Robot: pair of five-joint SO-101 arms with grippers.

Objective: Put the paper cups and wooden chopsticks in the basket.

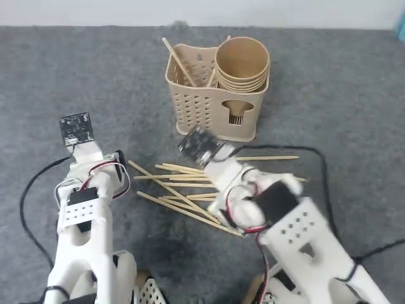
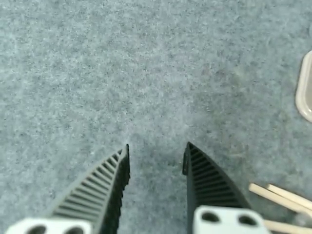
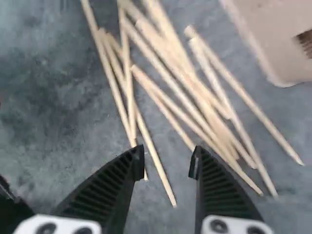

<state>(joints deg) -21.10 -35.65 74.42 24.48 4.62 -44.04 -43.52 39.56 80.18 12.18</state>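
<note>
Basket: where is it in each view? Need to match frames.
High view: basket back centre, cups inside, behind the chopsticks.
Left wrist view: sliver of its rim at the frame edge, beyond chopstick ends.
Right wrist view: its wall at a corner, past the chopsticks.
Shared landmark: the loose chopsticks on the carpet.

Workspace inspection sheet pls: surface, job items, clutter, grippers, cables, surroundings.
Surface: grey fuzzy mat.
Job's things: basket upright at the far side; stacked paper cups in one compartment, a few standing chopsticks in the other; loose chopsticks scattered on the mat in front of the basket.
Clutter: nothing seen.
Grippers: left gripper open over bare mat; right gripper open above the loose chopsticks, holding nothing.
Cables: black cable lying on the mat beside the pile.
Surroundings: pale wall along the far edge.
</note>
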